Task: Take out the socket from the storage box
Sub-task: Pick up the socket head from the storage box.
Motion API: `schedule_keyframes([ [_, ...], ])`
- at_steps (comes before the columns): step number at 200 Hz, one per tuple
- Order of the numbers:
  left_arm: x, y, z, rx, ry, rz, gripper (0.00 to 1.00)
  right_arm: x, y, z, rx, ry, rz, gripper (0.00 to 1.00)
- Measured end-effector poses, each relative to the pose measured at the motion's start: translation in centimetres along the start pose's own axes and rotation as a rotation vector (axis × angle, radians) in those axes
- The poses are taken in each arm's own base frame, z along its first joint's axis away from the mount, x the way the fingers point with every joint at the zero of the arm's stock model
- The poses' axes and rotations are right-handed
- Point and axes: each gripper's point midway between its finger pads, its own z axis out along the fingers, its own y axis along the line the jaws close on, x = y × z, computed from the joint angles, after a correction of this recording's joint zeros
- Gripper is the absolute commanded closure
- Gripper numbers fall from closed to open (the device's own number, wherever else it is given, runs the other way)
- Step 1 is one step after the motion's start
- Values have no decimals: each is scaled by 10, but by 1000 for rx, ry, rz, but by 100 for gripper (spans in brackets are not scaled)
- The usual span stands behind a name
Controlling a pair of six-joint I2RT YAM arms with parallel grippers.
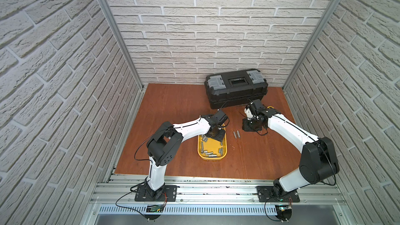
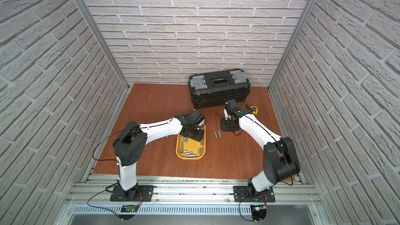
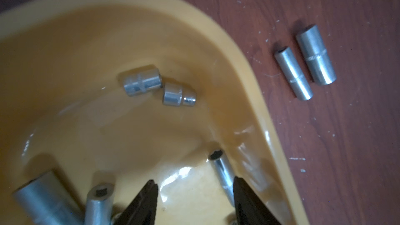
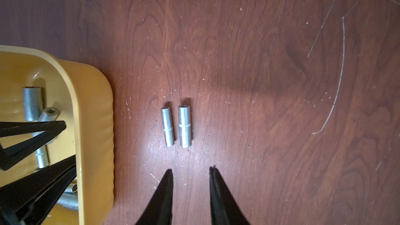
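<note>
I see the left tool (image 3: 194,181) inside the yellow storage box (image 3: 244,79), jaws spread, empty. The nearest slim socket (image 3: 223,169) lies in the box just inside one finger, long axis roughly across the closing direction. The right tool (image 4: 191,169), narrowly parted and empty, hovers over the table (image 4: 259,83); I judge the left arm nearer.

Diffuse overhead light is even in both top views, the brick walls (image 1: 43,61) bow at the edges, and the left wrist view shows the storage box (image 3: 194,40) blurred, with glare patches.
</note>
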Motion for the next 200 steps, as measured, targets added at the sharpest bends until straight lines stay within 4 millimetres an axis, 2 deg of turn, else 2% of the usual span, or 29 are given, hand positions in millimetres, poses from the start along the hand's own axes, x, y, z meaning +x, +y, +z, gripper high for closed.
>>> schedule_keyframes([
  [47,6,-4,12,-7,28,13,45,6,-2,3,-4,13,6,69],
  [116,16,-8,18,-33,64,36,60,9,-3,6,-12,20,10,69],
  [159,20,-4,17,-61,75,41,60,8,-1,6,-20,18,10,70],
  [200,22,2,10,-92,76,42,54,8,1,6,-30,19,10,70],
])
